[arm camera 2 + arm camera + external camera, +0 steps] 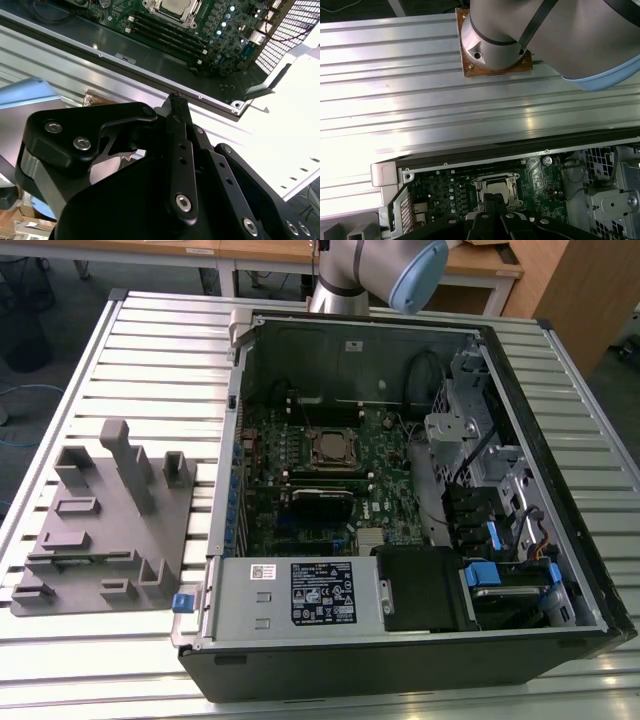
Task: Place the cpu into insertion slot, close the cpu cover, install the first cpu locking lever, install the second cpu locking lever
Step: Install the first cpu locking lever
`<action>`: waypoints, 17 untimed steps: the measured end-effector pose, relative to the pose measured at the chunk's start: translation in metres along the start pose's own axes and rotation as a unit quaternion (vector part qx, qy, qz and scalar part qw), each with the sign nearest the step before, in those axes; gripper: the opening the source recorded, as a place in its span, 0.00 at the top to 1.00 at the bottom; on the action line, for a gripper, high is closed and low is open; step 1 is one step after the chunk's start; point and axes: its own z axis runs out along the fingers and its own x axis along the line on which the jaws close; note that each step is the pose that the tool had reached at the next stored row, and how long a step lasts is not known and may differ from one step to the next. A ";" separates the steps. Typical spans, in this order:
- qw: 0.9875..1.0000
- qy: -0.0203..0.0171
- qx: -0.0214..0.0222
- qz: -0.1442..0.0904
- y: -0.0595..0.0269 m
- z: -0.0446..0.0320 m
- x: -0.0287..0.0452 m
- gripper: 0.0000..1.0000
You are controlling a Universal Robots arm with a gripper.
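Note:
The cpu lies flat in the motherboard socket, its dull silver top showing through the square window of the cpu cover, which lies down around it. Both wrist views look down on it: cpu, cover frame. My gripper hangs well above the case, its black fingers pressed together with nothing between them. In the first wrist view its tips overlap the socket. I cannot make out how the locking levers stand.
The open computer case lies on a slatted aluminium table. A white-labelled silver power supply box sits at the case's near side, and drive cages at the exterior view's right. A grey fixture plate lies beside the case. The arm base stands behind it.

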 end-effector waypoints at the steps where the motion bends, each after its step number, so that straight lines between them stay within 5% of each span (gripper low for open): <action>1: 1.000 0.000 0.000 0.000 0.0000 0.0000 0.0000 0.90; 10: 1.000 0.000 0.000 0.000 -0.0087 0.0003 -0.0012 0.90; 17: 1.000 0.000 0.000 0.000 -0.0229 0.0086 -0.0023 0.90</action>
